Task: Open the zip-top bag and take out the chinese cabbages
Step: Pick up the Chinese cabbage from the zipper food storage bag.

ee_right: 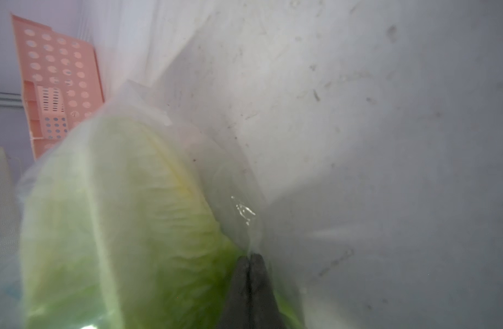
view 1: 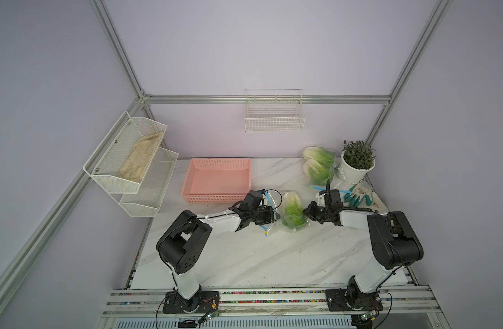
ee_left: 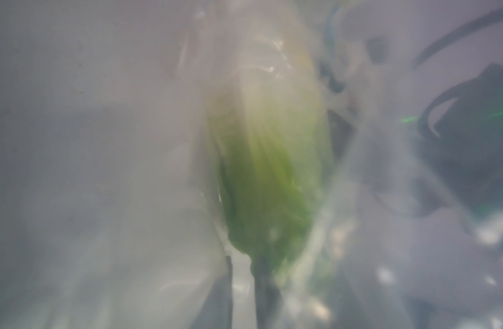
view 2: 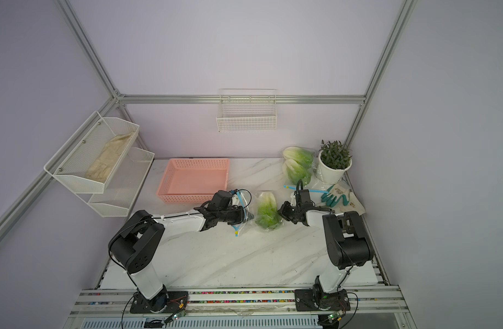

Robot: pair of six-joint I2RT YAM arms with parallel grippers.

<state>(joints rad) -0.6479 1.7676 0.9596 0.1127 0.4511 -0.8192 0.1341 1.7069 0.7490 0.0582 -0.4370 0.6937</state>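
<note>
In the middle of the desk (view 1: 244,256) lies a clear zip-top bag (view 1: 274,226) with one cabbage (view 1: 293,212) inside it, its white end toward the back wall and its green leaves toward the arms. The bag's blue zip edge faces the left arm. The left tool (view 1: 277,218) sits right at that edge, touching the plastic. In both top views its tips blend into the bag. The left wrist view is fogged by film close to the lens and shows little more than the cabbage (ee_left: 267,171) as a green blur, so I cannot tell how wide that tool stands.

On the bag's other side the right tool (view 1: 306,213) is up against the plastic. Seen from its wrist, the two dark fingers (ee_right: 256,284) are pressed together, with the bag's film gathered at their tips and the cabbage (ee_right: 116,213) just beside them.

Two more cabbages (view 1: 317,171) lie touching each other at the back right of the desk, in a second clear bag (view 1: 315,187) next to a potted plant (view 1: 357,159). A pair of gloves (view 1: 358,196) lies near the right arm. A pink basket (view 1: 213,198) stands behind the left tool.
</note>
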